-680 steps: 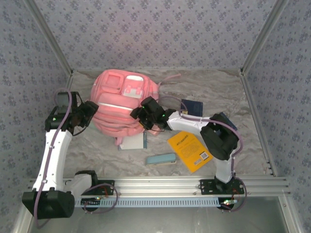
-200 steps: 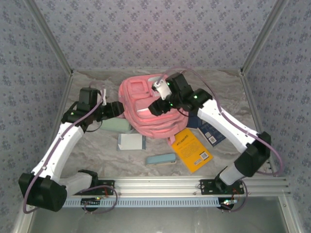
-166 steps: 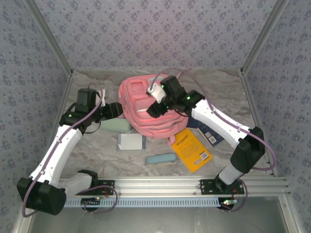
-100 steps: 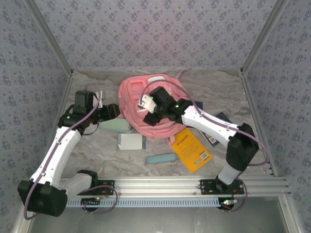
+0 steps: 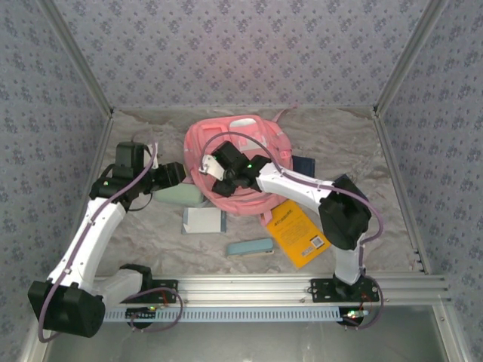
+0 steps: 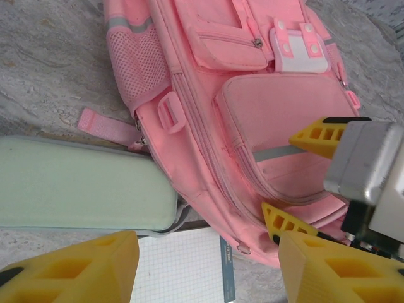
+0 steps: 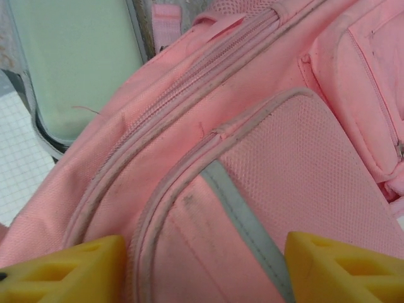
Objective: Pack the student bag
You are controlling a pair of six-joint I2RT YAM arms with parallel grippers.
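The student bag (image 5: 245, 151) is a pink backpack lying at the back middle of the table, front pockets up. My right gripper (image 5: 214, 170) hovers low over the bag's near left side, open, its yellow fingers (image 7: 69, 268) straddling a front pocket with a grey strip (image 7: 243, 202). In the left wrist view those right fingers (image 6: 320, 134) sit against the bag (image 6: 208, 126). My left gripper (image 5: 178, 174) stands open just left of the bag, above a pale green case (image 6: 76, 186) and a grid notebook (image 6: 180, 265), holding nothing.
A grid notebook (image 5: 204, 220), a light blue pencil case (image 5: 250, 246) and a yellow book (image 5: 299, 232) lie in front of the bag. Dark blue books (image 5: 303, 165) lie to its right. Metal frame posts and patterned walls close in the sides and back.
My right gripper has turned well round but moved only a little. The left arm has moved to the right. The bag has moved to the right.
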